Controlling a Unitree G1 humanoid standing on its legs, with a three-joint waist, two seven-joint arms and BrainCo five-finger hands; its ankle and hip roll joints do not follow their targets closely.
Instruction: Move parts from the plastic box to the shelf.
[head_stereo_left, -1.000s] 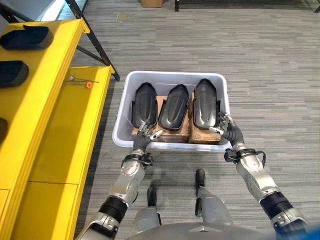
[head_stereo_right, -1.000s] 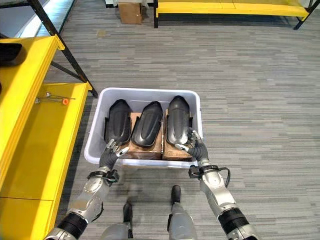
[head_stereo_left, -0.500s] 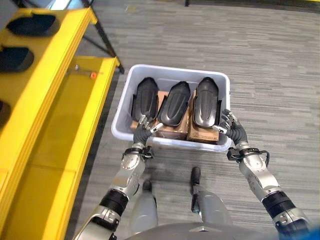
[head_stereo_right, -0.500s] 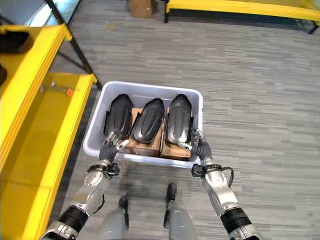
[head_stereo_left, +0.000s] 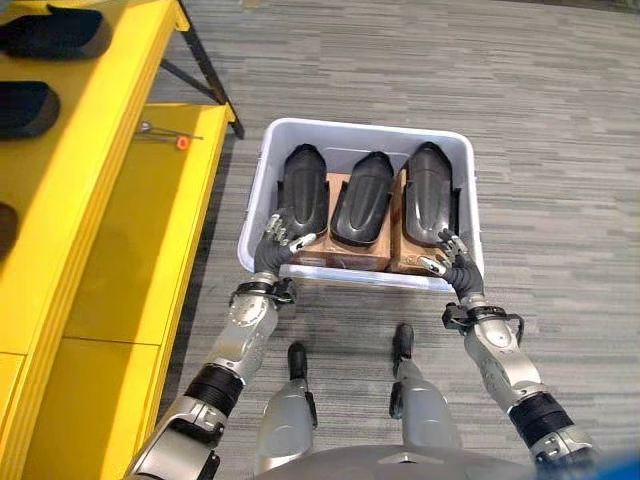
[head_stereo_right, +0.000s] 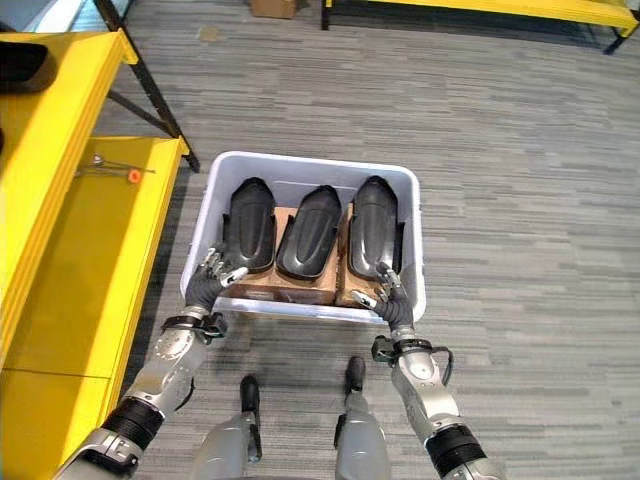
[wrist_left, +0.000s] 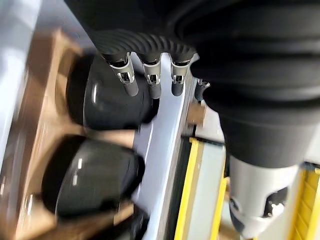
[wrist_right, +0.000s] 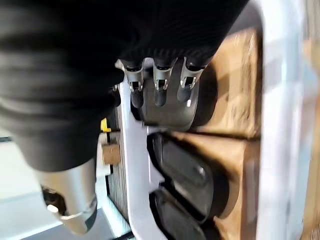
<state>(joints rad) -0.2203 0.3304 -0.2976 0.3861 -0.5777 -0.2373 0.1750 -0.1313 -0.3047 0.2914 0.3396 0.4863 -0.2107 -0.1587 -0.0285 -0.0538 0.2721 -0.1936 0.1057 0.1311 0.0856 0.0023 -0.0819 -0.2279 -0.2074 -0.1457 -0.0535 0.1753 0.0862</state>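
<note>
both hands (head_stereo_left: 283, 232) now reach further over the box (head_stereo_left: 262, 175) rim.

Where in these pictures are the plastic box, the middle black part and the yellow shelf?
plastic box (head_stereo_left: 365, 128): left eye view, on its far rim.
middle black part (head_stereo_left: 362, 198): left eye view, on the centre of its shell.
yellow shelf (head_stereo_left: 150, 230): left eye view, on the bare lower board.

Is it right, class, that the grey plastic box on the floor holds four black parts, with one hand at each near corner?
Not quite: the left eye view shows three black parts in the plastic box, not four. The left hand and right hand are at its near corners.
</note>
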